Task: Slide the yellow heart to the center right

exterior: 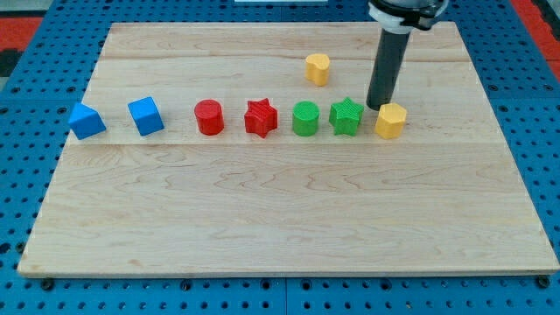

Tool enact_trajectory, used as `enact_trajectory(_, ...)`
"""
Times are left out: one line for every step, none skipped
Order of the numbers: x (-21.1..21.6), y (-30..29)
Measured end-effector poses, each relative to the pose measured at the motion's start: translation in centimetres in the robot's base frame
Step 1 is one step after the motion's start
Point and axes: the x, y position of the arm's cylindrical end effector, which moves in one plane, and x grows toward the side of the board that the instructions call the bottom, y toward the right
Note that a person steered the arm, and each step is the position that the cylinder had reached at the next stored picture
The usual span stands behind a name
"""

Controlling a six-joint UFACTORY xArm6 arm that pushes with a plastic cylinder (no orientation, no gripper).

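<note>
The yellow heart (pixel 318 68) lies on the wooden board (pixel 280 219) near the view's top, right of centre. My tip (pixel 380 107) is down on the board, below and to the right of the heart and well apart from it. The tip stands just above and left of a yellow hexagon block (pixel 391 120), close to or touching it, with a green star (pixel 346 116) just to its left.
A row crosses the board's middle: a blue wedge-like block (pixel 87 121), a blue cube (pixel 145 115), a red cylinder (pixel 209 116), a red star (pixel 261 117) and a green cylinder (pixel 305 118). A blue pegboard (pixel 26 175) surrounds the board.
</note>
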Motion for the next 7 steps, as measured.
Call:
enact_trajectory(-1.8,-0.1)
enact_trajectory(-7.8,-1.9)
enact_trajectory(-10.3,-9.5)
enact_trajectory(-10.1,-14.7)
enact_trajectory(-9.2,-10.1)
enact_trajectory(-8.8,-12.7)
enact_trajectory(-7.0,-14.7)
